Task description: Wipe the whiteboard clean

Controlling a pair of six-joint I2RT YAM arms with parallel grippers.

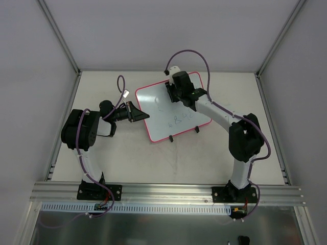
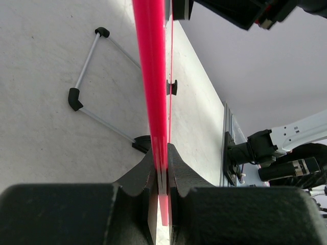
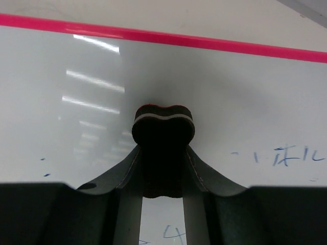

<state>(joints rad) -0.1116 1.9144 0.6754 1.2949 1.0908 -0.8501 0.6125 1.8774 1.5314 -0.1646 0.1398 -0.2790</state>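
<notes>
My left jaws clamp the whiteboard (image 1: pixel 161 115) at nine o'clock; my right jaws pinch a black eraser (image 3: pixel 163 127) over it.

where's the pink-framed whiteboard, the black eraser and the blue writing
flat white pink-framed whiteboard (image 1: pixel 153 112): top view, white face
small black eraser block (image 3: pixel 163 135): right wrist view, front end
blue writing (image 1: pixel 177 120): top view, middle

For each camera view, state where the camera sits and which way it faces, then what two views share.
Top external: fixed above and behind the arm bases, looking down on the table; both arms show.
Left wrist: on the left arm, looking along the pink frame of the whiteboard, clamped by the left gripper.
Right wrist: on the right arm, facing the board's white face; the right gripper holds the eraser.
Shared: all three show the whiteboard.
</notes>
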